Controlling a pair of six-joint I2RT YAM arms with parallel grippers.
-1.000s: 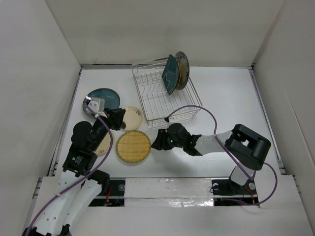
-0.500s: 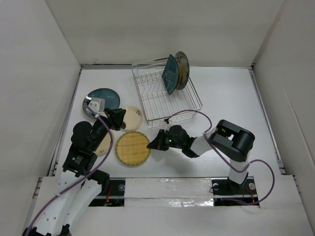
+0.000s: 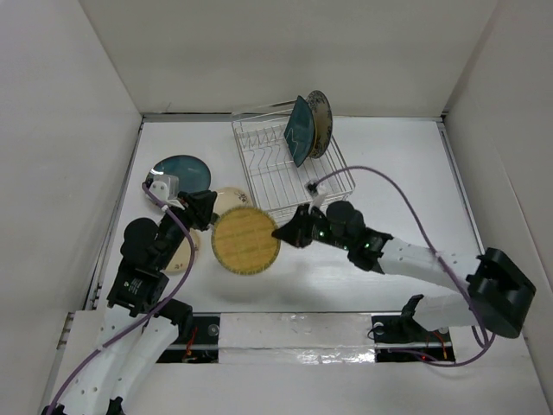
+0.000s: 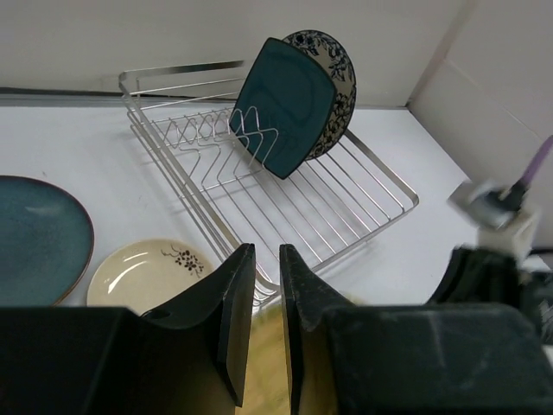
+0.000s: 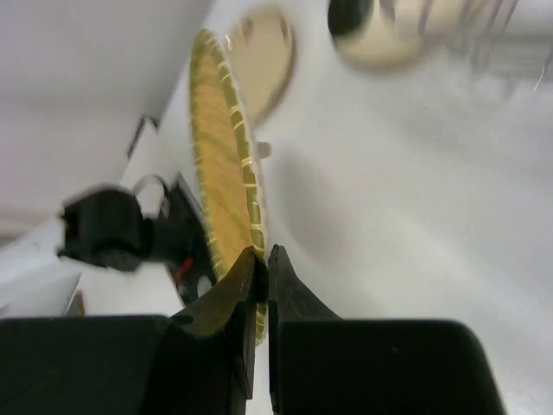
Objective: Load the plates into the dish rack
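My right gripper (image 3: 285,232) is shut on the rim of the woven yellow-tan plate (image 3: 246,240) and holds it tilted above the table; the right wrist view shows the plate (image 5: 220,173) edge-on in the gripper (image 5: 262,255). The dish rack (image 3: 289,177) holds the square dark teal plate (image 3: 299,130) and a blue-patterned plate (image 3: 320,121) upright. My left gripper (image 3: 200,210) is part open and empty, over a cream plate (image 3: 226,199). A round teal plate (image 3: 180,171) and another cream plate (image 3: 183,252) lie on the table. The small yellow-brown plate is only partly in view.
White walls enclose the table on three sides. The rack (image 4: 259,173) has free slot wires left of the teal square plate (image 4: 289,104). The right arm's purple cable arcs over the rack's front right corner (image 3: 346,177).
My right gripper has lifted the woven plate off the table and carried it up and towards the rack, the arm stretching out. The left arm has barely moved.
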